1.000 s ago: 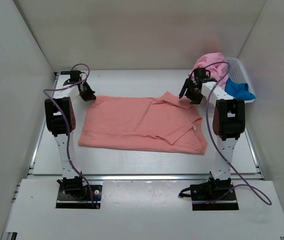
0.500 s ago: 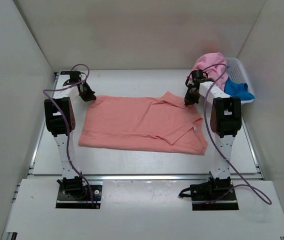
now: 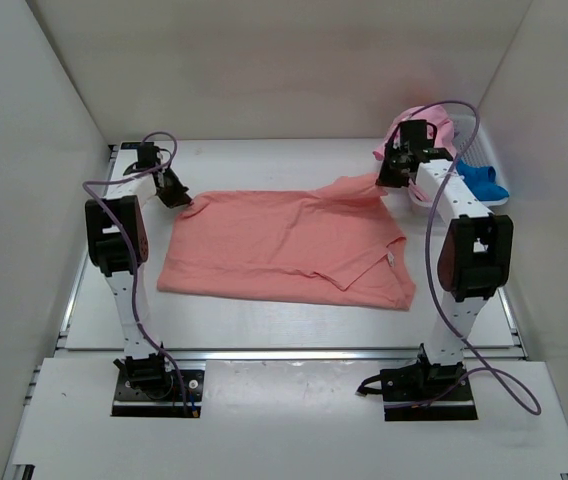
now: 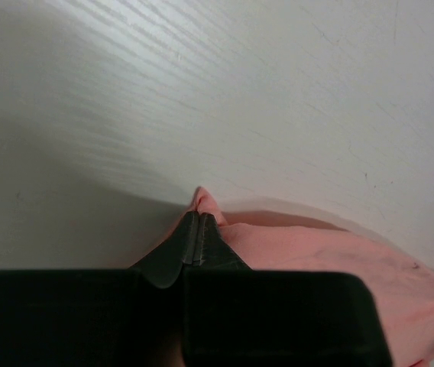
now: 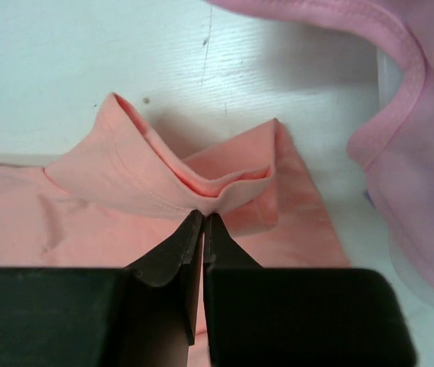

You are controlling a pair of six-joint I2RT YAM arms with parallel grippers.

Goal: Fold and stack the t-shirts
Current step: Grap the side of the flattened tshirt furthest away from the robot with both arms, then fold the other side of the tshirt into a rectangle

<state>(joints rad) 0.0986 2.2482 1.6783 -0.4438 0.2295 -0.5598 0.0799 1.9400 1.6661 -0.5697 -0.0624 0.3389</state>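
— Jaws?
— Both clenched. The left gripper (image 4: 198, 223) pinches a corner of the salmon shirt (image 3: 284, 245); the right gripper (image 5: 203, 222) pinches a fold at its edge.
— Count?
— Three shirts: salmon between the jaws, pink shirt (image 5: 423, 115) and blue shirt (image 3: 482, 181) beyond the right jaws, at one basket (image 3: 476, 152).
— Room?
— Bare table (image 4: 278, 92) beyond the left jaws.

Salmon-coral t-shirt (image 3: 284, 245) is showing one plain, even colour across the middle of the table; stitching along its hem is matching the cloth. Lighter pink t-shirt (image 5: 431, 153), far right, is showing plain pale pink with same-colour stitching. Blue t-shirt (image 3: 484, 183), beside it, is showing plain bright blue. Table (image 3: 264, 320) is presenting white with faint grey grain lines. Left gripper (image 3: 179, 200) and right gripper (image 3: 384, 180) are showing black. Arm links are showing white, joint housings black, cables (image 3: 139, 300) purple.
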